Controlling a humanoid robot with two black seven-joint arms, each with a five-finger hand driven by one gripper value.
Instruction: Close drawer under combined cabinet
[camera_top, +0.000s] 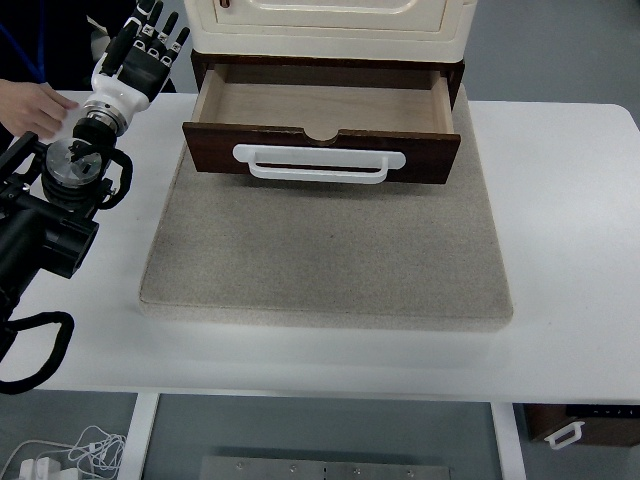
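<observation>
Top view: drawer open, empty, projecting from cabinet at counter far edge. Left hand open, empty, left of drawer front; handle runs left-right. Right hand unseen.

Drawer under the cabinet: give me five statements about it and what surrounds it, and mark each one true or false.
1. The drawer is pulled out and nothing shows inside it. True.
2. The white handle on the drawer front is broken off and lies on the grey mat. False: it is mounted across the dark front panel.
3. The left hand is gripping the handle. False: it is raised off to the left of the drawer, fingers spread, holding nothing.
4. The cabinet stands on the grey mat, which lies on the white table. True.
5. The right hand rests on the table beside the drawer. False: no right arm is in view.
</observation>
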